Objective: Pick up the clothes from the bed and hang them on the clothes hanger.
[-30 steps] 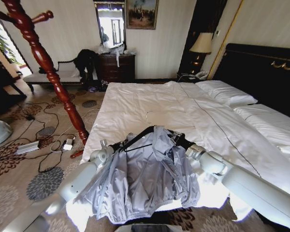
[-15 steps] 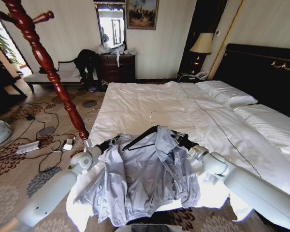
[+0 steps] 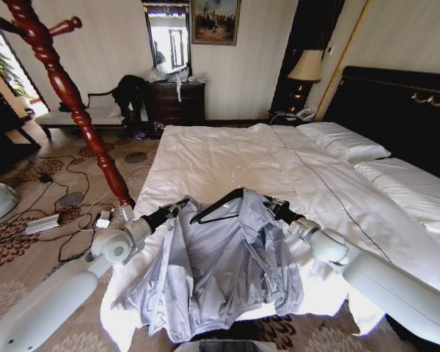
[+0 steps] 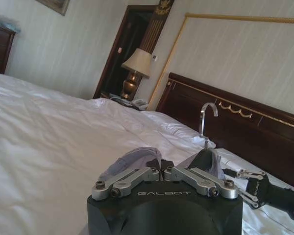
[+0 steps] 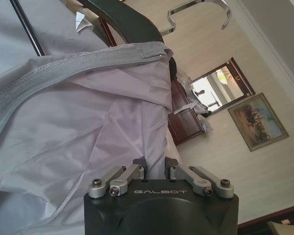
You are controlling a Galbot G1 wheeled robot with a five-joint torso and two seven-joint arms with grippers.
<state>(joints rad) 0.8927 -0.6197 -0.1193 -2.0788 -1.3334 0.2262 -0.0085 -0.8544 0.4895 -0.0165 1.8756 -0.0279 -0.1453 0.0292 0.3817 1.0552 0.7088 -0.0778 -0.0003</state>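
Head view: the light grey jacket [image 3: 220, 275] drapes off a black hanger [image 3: 221, 205] at lower centre, over the near edge of the bed [image 3: 227, 158]. The left gripper [image 3: 177, 206] pinches the jacket's left shoulder fabric with fingers pressed together; the right gripper [image 3: 273, 207] clamps the right shoulder with fingers slightly apart.

My left gripper [image 4: 159, 171] is closed, its fingers meeting on a fold of the grey jacket [image 4: 132, 161]. Past it the hanger's metal hook [image 4: 207, 117] stands upright. The white bed [image 4: 44, 132] stretches beyond, with the dark headboard [image 4: 245, 127] behind. My right gripper [image 4: 255, 188] sits farther off beside the hanger. A lamp [image 4: 135, 66] stands by the wall.
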